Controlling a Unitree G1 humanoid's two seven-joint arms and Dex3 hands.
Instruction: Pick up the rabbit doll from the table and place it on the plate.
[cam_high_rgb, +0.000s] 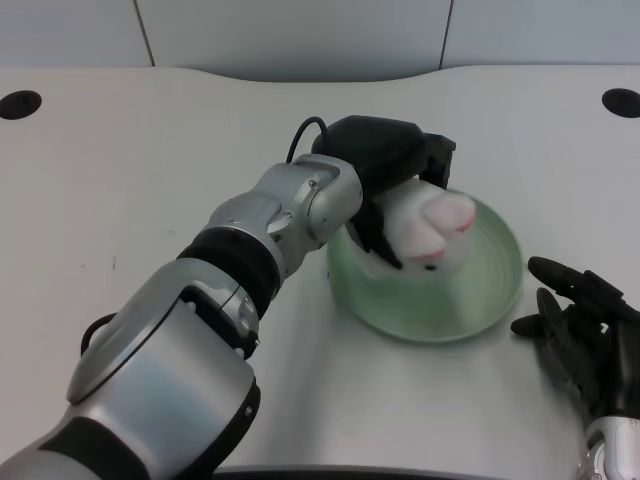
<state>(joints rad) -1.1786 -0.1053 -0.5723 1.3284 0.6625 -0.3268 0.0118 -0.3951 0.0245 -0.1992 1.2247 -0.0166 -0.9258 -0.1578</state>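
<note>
holding the rabbit doll (432, 226) over the plate (495, 285), the left hand (392, 165) has its fingers wrapped around the doll's white body, dark fingers visible on the near-left side and over the top at the back. the doll is inside the plate's rim, toward the back-left part of the green dish; whether it already touches the plate floor or hangs just above it cannot be told from this view. its pink-tinted end points right and slightly toward the robot, away from the palm, so the long axis runs roughly from the hand out toward the plate's centre. the hand sits directly behind and over the doll, on the plate's far-left edge, with the forearm coming in from the lower left across the table (150, 160). judgement: pick is done and placement is nearly done; the next move is likely just a small drop and letting go, then backing the hand off up and left so the fingers don't drag the doll back over the rim.
</note>
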